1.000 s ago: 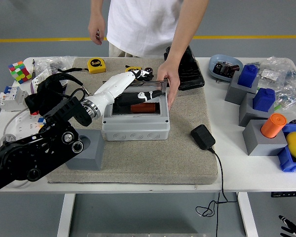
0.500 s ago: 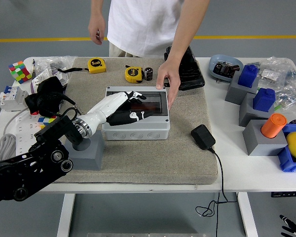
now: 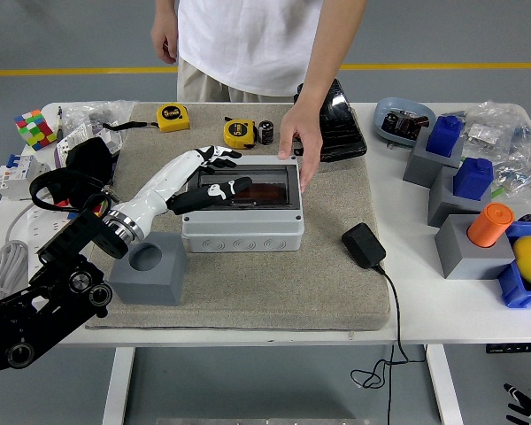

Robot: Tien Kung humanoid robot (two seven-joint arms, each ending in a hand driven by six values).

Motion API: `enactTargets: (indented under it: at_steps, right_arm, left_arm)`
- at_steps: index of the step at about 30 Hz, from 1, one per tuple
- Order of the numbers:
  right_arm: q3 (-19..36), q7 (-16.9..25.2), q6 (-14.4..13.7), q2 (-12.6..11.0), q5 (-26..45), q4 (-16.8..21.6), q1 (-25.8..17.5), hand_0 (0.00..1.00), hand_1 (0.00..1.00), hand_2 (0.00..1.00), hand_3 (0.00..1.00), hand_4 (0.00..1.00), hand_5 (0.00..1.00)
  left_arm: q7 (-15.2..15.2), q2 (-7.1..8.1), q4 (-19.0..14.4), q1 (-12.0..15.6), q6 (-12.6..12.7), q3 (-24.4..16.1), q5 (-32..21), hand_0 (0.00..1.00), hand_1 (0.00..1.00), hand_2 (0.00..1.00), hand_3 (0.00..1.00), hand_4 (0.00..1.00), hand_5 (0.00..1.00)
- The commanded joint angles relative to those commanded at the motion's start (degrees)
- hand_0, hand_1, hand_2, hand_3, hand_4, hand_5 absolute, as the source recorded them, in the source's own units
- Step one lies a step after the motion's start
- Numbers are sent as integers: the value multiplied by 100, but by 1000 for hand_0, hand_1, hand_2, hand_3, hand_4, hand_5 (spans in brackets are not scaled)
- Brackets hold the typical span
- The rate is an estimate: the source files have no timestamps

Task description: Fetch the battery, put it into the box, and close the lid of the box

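Observation:
The grey box (image 3: 243, 221) sits on the beige mat with its smoked clear lid (image 3: 252, 184) lying flat and closed. An orange-red shape, seemingly the battery (image 3: 264, 189), shows dimly through the lid. My left hand (image 3: 214, 174) hovers over the lid's left part, fingers spread and holding nothing. A person's hand (image 3: 303, 146) rests on the box's far right corner. My right hand just shows at the bottom right corner of the view.
A grey holder block (image 3: 150, 268) stands left of the box. Two yellow tape measures (image 3: 240, 133) and a small black cylinder (image 3: 266, 132) lie behind it. A black adapter (image 3: 364, 245) with its cable lies to the right. Grey stands with blue and orange parts (image 3: 478, 221) crowd the right side.
The lid went from raised to flat and closed on the box. My left hand has pulled back leftward. The person's hand stays at the box's corner.

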Motion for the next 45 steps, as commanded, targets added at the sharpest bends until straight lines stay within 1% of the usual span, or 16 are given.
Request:
enactTargets:
  at_steps: [2,3,6,8,9,11,13,14,15,17,20,24,28,37,45]
  right_arm:
    - [3,4,3,-6,7,0,7,634,688,668,545,908,482]
    - [1,8,4,-9,16,0,10,634,688,668,545,908,482]
    - [24,6,6,-14,4,0,14,634,688,668,545,908,482]
    - [18,9,8,-21,8,0,17,634,688,668,545,908,482]
    - [13,9,9,-25,9,0,20,634,689,668,545,909,482]
    - [9,9,9,-30,8,0,24,634,689,668,545,909,482]
    - [-4,13,11,-37,21,0,33,634,689,668,545,909,482]
    - [-4,13,11,-40,24,0,36,634,689,668,545,909,482]
    - [-4,14,13,-43,26,0,38,634,689,668,545,908,483]
    - [4,13,16,-52,24,0,43,634,689,668,545,908,483]
    - [6,13,26,-68,27,0,60,634,689,668,545,908,483]
    - [41,-5,43,-74,-20,0,66,634,688,668,545,909,484]
    - [57,-16,57,-73,-53,0,65,634,689,668,545,909,485]
    - [56,-8,87,-36,-54,0,39,634,688,668,546,909,486]
    - [90,6,137,7,-43,0,21,629,688,668,547,912,485]
  left_arm:
    - [-277,-54,96,143,105,-268,-87,669,763,738,792,998,960]
    - [-365,-78,129,198,139,-382,-97,667,762,740,787,998,913]
    - [-513,-171,222,371,206,-722,-111,667,762,740,787,998,913]
    - [-626,-231,281,469,245,-916,-248,667,762,740,787,998,913]
    - [-685,-266,315,525,258,-1043,-341,626,735,719,757,998,719]
    - [-752,-313,359,600,278,-1237,-488,626,735,719,757,998,719]
    - [-794,-383,415,722,281,-1522,-679,626,735,719,757,998,719]
    - [-811,-408,433,766,290,-1630,-714,626,735,719,757,998,719]
    - [-825,-426,446,801,297,-1717,-733,630,733,715,749,998,691]
    - [-871,-469,481,894,321,-1947,-796,630,733,715,749,998,691]
    - [-889,-496,515,965,330,-2195,-793,630,733,715,749,998,691]
    - [-811,-508,552,997,294,-2437,-733,631,734,714,746,998,691]
    - [-788,-530,592,984,274,-2585,-743,631,734,714,747,998,689]
    - [-750,-589,645,973,213,-2679,-839,632,733,717,747,998,690]
    - [-846,-551,596,979,175,-2790,-940,627,721,710,748,998,692]
